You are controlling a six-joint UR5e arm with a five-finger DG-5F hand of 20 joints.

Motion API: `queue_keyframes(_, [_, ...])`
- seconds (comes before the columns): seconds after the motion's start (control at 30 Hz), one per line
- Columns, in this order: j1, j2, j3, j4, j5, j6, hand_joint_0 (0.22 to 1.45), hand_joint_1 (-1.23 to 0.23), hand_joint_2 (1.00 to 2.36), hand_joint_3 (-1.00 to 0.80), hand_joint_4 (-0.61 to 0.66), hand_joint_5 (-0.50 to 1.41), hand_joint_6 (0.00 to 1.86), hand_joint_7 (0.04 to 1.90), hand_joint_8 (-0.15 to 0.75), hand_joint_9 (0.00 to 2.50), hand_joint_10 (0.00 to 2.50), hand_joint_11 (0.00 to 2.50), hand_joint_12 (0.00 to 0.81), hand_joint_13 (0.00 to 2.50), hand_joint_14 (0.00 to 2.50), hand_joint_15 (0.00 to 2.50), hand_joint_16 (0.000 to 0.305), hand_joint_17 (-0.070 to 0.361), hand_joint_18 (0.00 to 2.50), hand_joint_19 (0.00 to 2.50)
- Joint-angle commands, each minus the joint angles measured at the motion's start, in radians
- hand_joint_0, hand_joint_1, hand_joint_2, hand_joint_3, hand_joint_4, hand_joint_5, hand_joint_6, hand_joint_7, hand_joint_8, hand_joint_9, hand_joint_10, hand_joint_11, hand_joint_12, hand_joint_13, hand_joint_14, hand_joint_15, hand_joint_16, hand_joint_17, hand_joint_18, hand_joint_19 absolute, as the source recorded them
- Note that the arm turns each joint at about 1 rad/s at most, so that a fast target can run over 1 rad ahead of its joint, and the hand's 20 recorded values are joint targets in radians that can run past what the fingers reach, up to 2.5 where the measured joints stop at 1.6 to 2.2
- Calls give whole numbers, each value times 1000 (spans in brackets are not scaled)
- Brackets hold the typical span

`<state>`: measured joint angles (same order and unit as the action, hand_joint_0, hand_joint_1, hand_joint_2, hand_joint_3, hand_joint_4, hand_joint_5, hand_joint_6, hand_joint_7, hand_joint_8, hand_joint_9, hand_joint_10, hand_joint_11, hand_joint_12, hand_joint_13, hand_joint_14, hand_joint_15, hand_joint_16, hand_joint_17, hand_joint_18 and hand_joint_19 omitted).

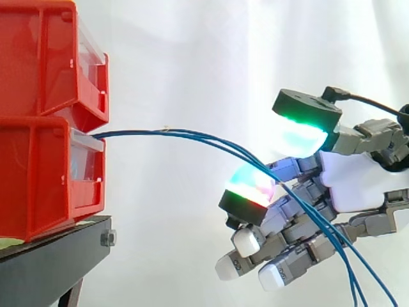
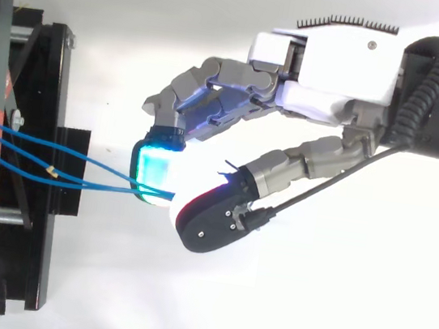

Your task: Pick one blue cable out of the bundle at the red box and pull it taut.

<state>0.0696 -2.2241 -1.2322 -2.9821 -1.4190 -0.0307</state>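
Backdrop: white curtain [image 1: 211, 57] behind robot hand [image 1: 351, 182]. Opposite hand's fingertips, well apart: stacked red plastic bins [image 1: 45, 147] on black metal stand [image 1: 45, 268]. Hand is open around bundle of thin blue cables [image 1: 192, 136], with cyan-glowing finger pad [image 2: 153, 167] and red-edged thumb pad [image 2: 186, 207] apart around strands where they converge. Cables leave lower bin, run toward hand in gentle curve, not taut, pass between the two pads, cross curled fingers and trail down below wrist.

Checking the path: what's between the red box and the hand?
The blue cables sag across from the lower red box to the hand; otherwise white curtain, clearest in the side view.
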Motion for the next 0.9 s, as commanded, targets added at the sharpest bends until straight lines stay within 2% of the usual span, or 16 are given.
queue_keyframes(0.0, [-1,0,0,0,0,2,610,-828,1000,-500,80,-198,874,946,325,663,9,561,351,295,1,81,50,112,463,263])
queue_keyframes(0.17, [1,0,-1,0,0,2,676,-865,1003,-458,72,-204,885,937,315,643,9,548,351,302,3,73,50,112,478,245])
queue_keyframes(0.27, [-1,0,0,0,0,2,678,-890,1000,-500,70,-210,887,921,311,621,11,551,349,295,2,64,50,112,480,234])
queue_keyframes(0.43, [1,0,-1,0,0,2,691,-877,1003,-461,61,-208,891,930,310,621,11,551,349,298,3,68,50,112,483,236])
queue_keyframes(0.67, [-1,0,-1,0,0,2,680,-834,1017,-240,-23,-193,909,1060,336,739,9,588,345,325,3,78,49,111,506,266])
queue_keyframes(0.77, [-2,0,0,0,0,2,702,-819,1016,-217,-73,-194,914,1111,336,744,9,592,345,329,3,80,49,111,507,262])
queue_keyframes(0.87, [-4,1,0,3,0,0,750,-824,1015,-281,-131,-202,923,1094,330,732,9,597,347,325,3,76,49,110,495,252])
